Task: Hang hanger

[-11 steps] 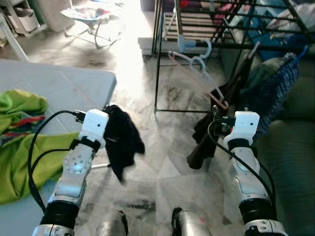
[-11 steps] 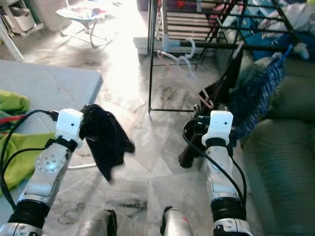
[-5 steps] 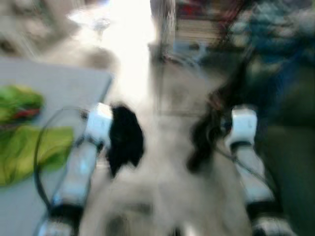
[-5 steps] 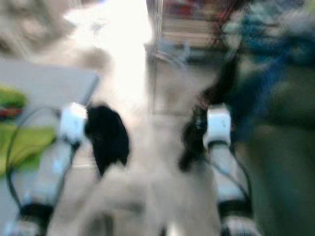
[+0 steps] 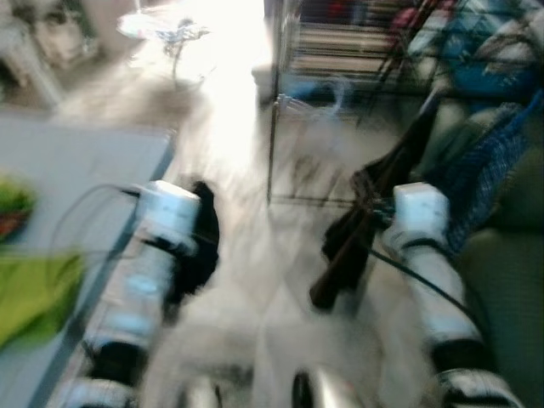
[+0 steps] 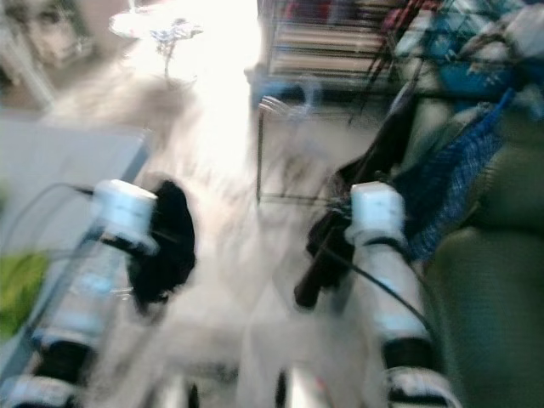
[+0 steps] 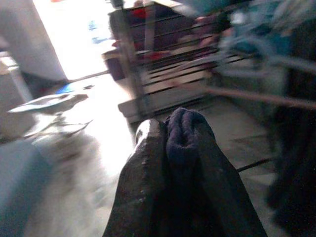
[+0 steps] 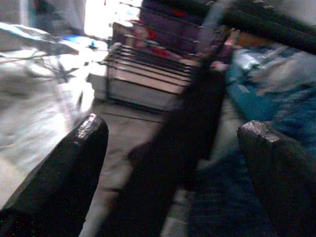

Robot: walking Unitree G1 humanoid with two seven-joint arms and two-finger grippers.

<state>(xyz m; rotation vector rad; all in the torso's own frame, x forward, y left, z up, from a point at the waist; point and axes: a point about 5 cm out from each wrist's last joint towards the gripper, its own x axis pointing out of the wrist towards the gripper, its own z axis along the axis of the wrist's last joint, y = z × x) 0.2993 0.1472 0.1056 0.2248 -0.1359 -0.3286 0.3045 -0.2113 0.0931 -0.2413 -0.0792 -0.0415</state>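
Note:
The picture is blurred by walking. My left gripper (image 5: 197, 204) is shut on a bunched black cloth (image 5: 200, 251); in the left wrist view the dark cloth (image 7: 185, 131) is pinched between the fingers (image 7: 143, 163). My right gripper (image 8: 174, 127) is open, its two fingers wide apart, just short of a long black garment (image 5: 348, 246) that hangs down off the black drying rack (image 5: 274, 102). Pale hangers (image 5: 338, 87) hook on a rack bar further back. I cannot tell whether the right fingers touch the garment.
A grey table (image 5: 76, 161) with green cloth (image 5: 34, 293) stands on my left. A green sofa (image 5: 501, 263) and a blue knitted cloth (image 5: 480, 170) are close on my right. Marble floor (image 5: 280, 280) lies between, leading to the rack.
The whole picture has shifted and stayed blurred as the camera moves. The left gripper keeps the black cloth; the right gripper stays by the hanging black garment.

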